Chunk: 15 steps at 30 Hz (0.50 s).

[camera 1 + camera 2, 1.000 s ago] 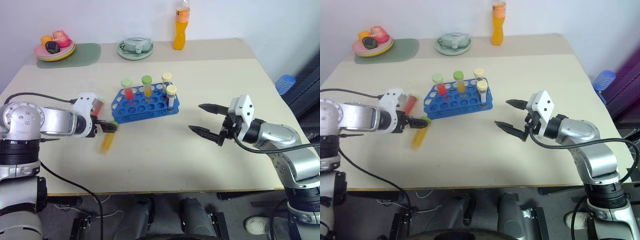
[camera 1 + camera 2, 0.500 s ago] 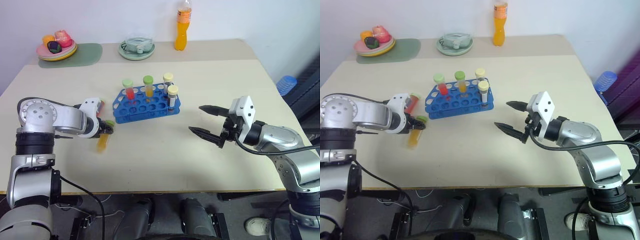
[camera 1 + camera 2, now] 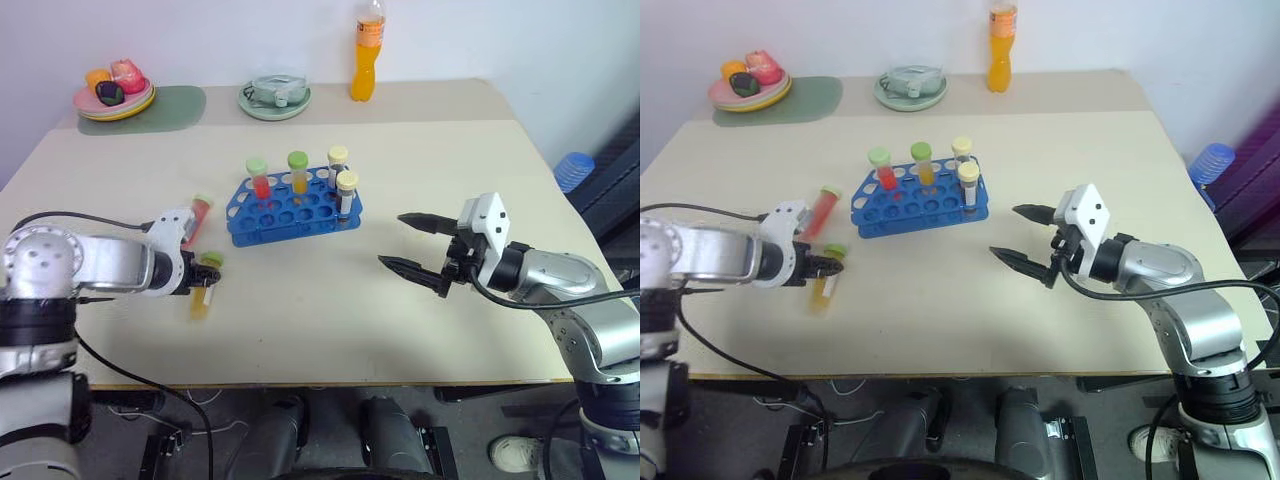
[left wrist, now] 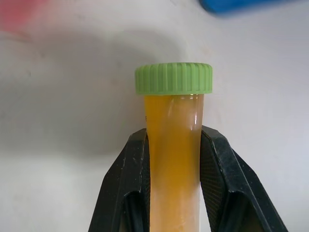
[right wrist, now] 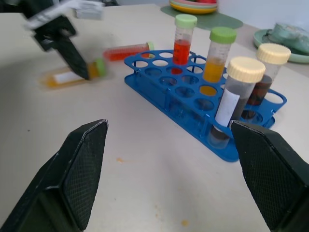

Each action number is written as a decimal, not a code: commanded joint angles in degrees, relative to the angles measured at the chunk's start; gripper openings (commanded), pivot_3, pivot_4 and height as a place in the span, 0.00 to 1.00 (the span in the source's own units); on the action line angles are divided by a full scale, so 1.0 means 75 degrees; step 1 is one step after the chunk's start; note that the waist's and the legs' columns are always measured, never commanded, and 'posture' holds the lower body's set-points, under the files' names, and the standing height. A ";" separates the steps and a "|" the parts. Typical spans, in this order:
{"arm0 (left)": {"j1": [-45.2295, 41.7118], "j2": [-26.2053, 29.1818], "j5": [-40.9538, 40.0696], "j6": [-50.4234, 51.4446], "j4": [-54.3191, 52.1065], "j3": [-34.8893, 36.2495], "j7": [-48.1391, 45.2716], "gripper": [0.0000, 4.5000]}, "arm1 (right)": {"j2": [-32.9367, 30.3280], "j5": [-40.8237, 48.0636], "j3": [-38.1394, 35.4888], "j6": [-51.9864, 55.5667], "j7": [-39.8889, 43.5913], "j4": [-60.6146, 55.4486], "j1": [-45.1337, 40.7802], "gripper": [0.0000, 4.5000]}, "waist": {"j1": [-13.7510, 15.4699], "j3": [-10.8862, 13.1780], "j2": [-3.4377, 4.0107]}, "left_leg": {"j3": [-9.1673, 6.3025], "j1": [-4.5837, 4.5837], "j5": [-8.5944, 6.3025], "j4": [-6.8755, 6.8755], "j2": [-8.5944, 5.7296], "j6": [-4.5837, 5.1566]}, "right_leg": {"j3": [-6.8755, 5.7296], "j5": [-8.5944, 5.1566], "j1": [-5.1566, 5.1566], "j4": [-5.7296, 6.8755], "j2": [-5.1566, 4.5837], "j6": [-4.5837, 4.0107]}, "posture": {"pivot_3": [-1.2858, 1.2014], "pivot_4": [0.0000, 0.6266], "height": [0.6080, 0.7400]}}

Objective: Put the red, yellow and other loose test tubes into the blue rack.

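The left claw point(image 4: 174, 159) is clamped on the yellow tube point(image 4: 174, 164) below its green cap, low over the bench point(image 3: 300, 330), left of the rack point(image 3: 293, 205). A red tube point(image 3: 197, 215) lies beside the rack. The right claw point(image 3: 412, 245) gapes wide, empty, over clear bench right of the rack.

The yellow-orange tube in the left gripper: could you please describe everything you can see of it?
The yellow-orange tube is a clear plastic test tube filled with cloudy orange-yellow liquid, closed by a ribbed green screw cap. The left gripper is shut on its body just below the cap, one black finger on each side. It sits low over the beige table, left of and nearer than the blue rack, with a white label on its side.
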 commanded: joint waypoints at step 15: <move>0.0934 -0.2396 0.8051 -1.0759 -0.0998 -0.0999 -0.6211 0.17 | -0.0280 -0.0154 -0.0674 -0.0405 -0.0107 -0.0129 0.0883 0.93 | 0.0091 0.0000 0.0002 | 0.0038 -0.0003 -0.0042 0.0002 0.0034 0.0071 | -0.0007 0.0019 0.0041 -0.0098 0.0007 -0.0038 | 0.52 0.24 1.00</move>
